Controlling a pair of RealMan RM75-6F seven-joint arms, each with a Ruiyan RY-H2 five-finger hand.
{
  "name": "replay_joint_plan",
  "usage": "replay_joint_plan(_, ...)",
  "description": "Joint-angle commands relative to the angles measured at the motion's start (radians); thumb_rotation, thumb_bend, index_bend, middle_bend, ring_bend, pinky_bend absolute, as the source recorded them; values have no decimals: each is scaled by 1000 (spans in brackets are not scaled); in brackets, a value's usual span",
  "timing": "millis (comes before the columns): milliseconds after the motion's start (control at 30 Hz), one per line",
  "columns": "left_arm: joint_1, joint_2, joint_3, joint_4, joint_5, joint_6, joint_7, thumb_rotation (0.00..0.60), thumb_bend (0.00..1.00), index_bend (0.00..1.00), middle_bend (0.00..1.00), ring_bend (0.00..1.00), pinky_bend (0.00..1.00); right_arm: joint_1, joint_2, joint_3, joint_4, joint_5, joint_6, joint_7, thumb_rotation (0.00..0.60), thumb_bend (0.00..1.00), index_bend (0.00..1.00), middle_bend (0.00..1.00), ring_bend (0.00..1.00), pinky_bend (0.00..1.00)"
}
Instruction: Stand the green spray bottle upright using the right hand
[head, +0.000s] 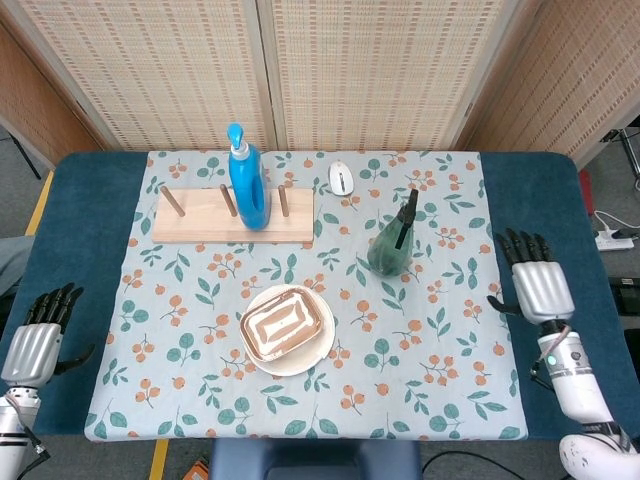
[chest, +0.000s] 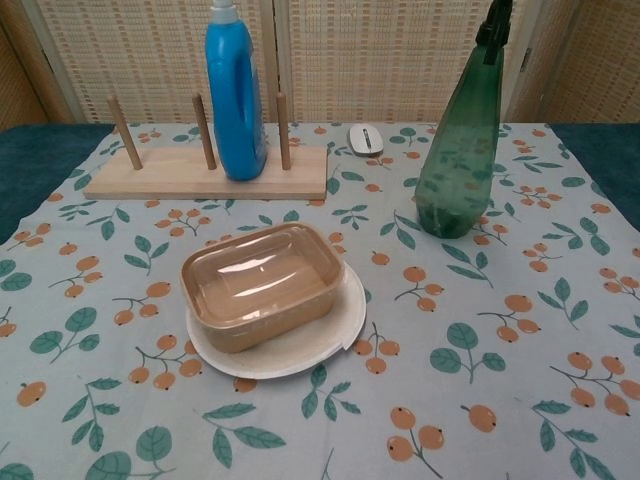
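Observation:
The green spray bottle (head: 390, 243) (chest: 459, 150) stands upright on the floral cloth, right of centre, with nothing touching it. My right hand (head: 538, 282) hovers well to its right above the blue table edge, fingers spread, holding nothing. Far off at the lower left edge of the head view is my left hand (head: 38, 340), also free of any object. Neither hand shows in the chest view.
A blue detergent bottle (head: 246, 183) stands on a wooden peg rack (head: 232, 216) at the back left. A white mouse (head: 341, 178) lies behind the green bottle. A lidded brown container (head: 285, 322) sits on a white plate (head: 318, 352) near the front centre.

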Motion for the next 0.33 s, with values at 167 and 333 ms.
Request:
replay_joint_plan(167,4,-7,-10,15,-16,0,-9,600,244,0,0,0,0,-47,-38,-25,96,28,53,-64,600,194,0,0,0,0)
replay_joint_plan(333,7,-11,-17,18,-21,9,-20,600,243,0,0,0,0,-41,-37,-12,91,21,28,-39,600,196,0,0,0,0)
